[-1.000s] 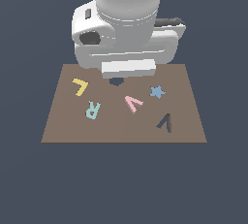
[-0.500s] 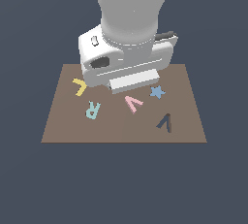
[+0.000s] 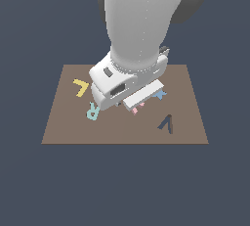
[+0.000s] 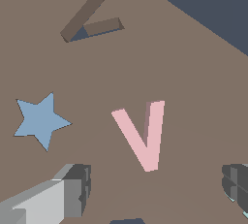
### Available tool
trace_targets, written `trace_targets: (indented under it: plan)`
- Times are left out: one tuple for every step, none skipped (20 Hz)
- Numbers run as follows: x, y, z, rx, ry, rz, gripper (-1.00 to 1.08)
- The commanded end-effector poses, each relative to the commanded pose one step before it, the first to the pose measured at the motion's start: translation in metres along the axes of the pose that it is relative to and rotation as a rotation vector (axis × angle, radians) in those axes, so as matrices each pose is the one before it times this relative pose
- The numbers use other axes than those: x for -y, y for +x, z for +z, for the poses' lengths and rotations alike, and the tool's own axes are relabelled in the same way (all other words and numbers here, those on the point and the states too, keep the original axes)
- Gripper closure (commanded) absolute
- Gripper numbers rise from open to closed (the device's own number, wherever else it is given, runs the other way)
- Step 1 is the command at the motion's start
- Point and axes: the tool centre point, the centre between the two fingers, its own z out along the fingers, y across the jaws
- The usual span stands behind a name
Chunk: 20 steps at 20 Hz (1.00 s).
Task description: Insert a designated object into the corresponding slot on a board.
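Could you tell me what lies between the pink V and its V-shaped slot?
Only bare board; the wrist view shows nothing between pink V and slot.

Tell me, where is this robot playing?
Probably a computer-made practice scene, not a real room: a flat brown rectangular board floats on plain dark blue, with flat-coloured pieces like the pink V-shaped letter and light-blue star.

Exterior view: set off the arm, raised, looking down at a slant over the whole board (image 3: pixel 58 127), arm filling the upper centre of the frame. Wrist view: close above the board (image 4: pixel 193 72), looking down steeply. Shared: pink V (image 3: pixel 138 107) (image 4: pixel 142 133), star (image 3: pixel 159 94) (image 4: pixel 39 120), V-shaped slot (image 3: pixel 167 124) (image 4: pixel 88 18).
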Motion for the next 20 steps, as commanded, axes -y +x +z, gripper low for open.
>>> trace_targets:
  plan:
    - [0.00030, 0.00407, 0.00811, -0.00458, -0.00210, -0.06420, -0.92]
    - [0.00012, 0.00131, 0.00281, -0.00126, -0.00061, -0.02130, -0.92]
    - [0.00012, 0.00122, 0.00261, -0.00116, -0.00057, -0.01980, -0.92]
    - [0.00010, 0.00113, 0.00241, -0.00106, -0.00054, -0.01828, -0.92]
    - [0.00010, 0.00104, 0.00220, -0.00097, -0.00049, -0.01672, -0.92]
    - [0.00009, 0.00094, 0.00199, -0.00087, -0.00045, -0.01512, -0.92]
    - [0.00008, 0.00084, 0.00178, -0.00077, -0.00041, -0.01349, -0.92]
    - [0.00007, 0.00074, 0.00156, -0.00066, -0.00036, -0.01186, -0.92]
    - [0.00006, 0.00064, 0.00134, -0.00055, -0.00032, -0.01021, -0.92]
    - [0.00005, 0.00053, 0.00112, -0.00044, -0.00028, -0.00855, -0.92]
    - [0.00005, 0.00044, 0.00090, -0.00033, -0.00023, -0.00691, -0.92]
    - [0.00003, 0.00032, 0.00068, -0.00022, -0.00019, -0.00523, -0.92]
    - [0.00004, 0.00024, 0.00047, -0.00011, -0.00014, -0.00362, -0.92]
    - [0.00003, 0.00014, 0.00025, -0.00002, -0.00009, -0.00201, -0.92]
    - [-0.00002, 0.00001, 0.00007, 0.00001, -0.00003, -0.00049, -0.92]
    - [0.00018, -0.00035, -0.00028, 0.00053, 0.00063, 0.00448, -0.92]
    - [-0.00005, -0.00003, 0.00042, 0.00000, 0.00000, 0.00000, -0.92]
    - [0.00009, 0.00011, 0.00119, -0.00004, -0.00007, -0.00048, -0.92]
    - [-0.00022, -0.00017, 0.00208, 0.00000, 0.00000, 0.00000, -0.92]
    - [0.00015, 0.00017, 0.00281, -0.00008, -0.00014, -0.00096, -0.92]
